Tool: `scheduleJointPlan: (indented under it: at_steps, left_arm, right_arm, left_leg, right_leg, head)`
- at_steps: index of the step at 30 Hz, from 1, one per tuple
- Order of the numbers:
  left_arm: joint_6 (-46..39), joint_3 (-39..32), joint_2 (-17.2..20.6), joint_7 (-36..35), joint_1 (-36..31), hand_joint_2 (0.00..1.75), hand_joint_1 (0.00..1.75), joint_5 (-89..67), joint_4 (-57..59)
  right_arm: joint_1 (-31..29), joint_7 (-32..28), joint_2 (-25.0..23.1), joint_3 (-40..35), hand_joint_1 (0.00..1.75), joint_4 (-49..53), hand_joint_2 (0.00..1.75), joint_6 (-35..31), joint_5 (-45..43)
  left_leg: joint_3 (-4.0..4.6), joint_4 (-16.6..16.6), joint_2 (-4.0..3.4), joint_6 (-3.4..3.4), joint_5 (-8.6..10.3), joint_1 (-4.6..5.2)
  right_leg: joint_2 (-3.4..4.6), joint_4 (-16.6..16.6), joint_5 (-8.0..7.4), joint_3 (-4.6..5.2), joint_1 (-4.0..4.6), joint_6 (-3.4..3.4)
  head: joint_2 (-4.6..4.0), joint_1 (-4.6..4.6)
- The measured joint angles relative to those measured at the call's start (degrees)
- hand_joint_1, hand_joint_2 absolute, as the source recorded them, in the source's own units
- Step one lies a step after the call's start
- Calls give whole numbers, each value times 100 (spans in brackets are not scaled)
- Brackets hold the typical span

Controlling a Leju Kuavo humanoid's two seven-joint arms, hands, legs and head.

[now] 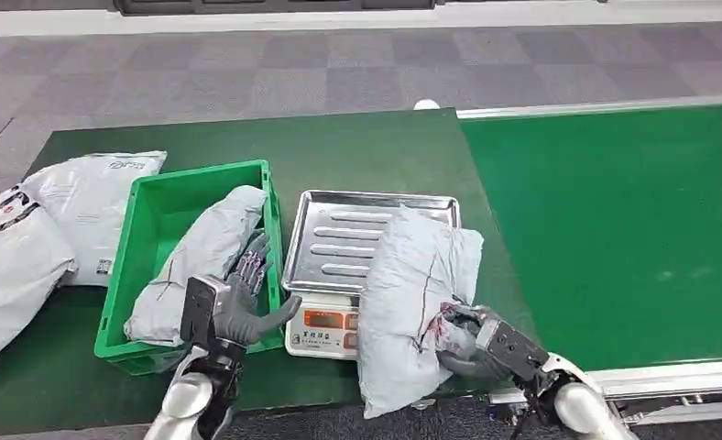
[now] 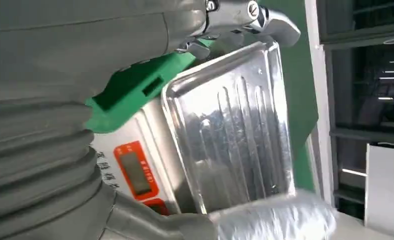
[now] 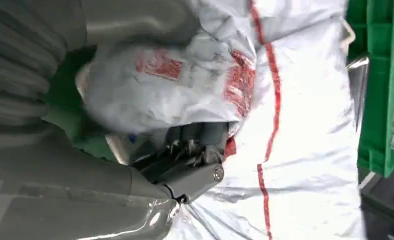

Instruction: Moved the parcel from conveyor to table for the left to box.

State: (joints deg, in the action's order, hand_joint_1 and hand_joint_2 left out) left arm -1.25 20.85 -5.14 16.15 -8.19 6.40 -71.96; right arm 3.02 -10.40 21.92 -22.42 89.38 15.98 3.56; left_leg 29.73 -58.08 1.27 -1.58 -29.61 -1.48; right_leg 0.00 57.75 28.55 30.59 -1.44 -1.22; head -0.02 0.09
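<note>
Crinkled grey plastic parcel point(image 1: 412, 302) gripped by right hand point(image 1: 472, 344) fingers; left hand point(image 1: 243, 302) fingers spread, empty.

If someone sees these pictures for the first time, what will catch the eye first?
First, the grey parcel lying over the right side of the steel scale tray, with the right hand gripping its near edge. Next, the bright green box left of the scale, with another parcel inside and the left hand at its near right corner. More parcels lie at the table's far left.
</note>
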Motion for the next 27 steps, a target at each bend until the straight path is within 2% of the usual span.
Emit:
scheduleJointPlan:
  at_steps: [5,11,27]
  left_arm:
    - [55,-81,0,-15,187,175,0,-98,-203]
    - [63,-98,0,-17,256,175,0,-109,-299]
    - [131,-100,7,-15,316,175,0,-228,-367]
  right_arm:
    - [571,74,-50,470,0,341,175,122,-149]
    - [882,116,-92,664,0,474,175,184,-149]
    - [1079,105,-234,846,0,533,175,236,-297]
  left_leg:
    - [-3,0,1,0,-1,4]
    - [-1,-1,-3,-3,-7,4]
    - [2,0,-4,-4,-7,4]
  right_leg:
    - [0,0,1,-15,-5,-2]
    - [8,0,1,-10,-6,-2]
    - [10,0,1,-7,-5,-2]
  head:
    - [2,0]
    - [2,0]
    - [0,0]
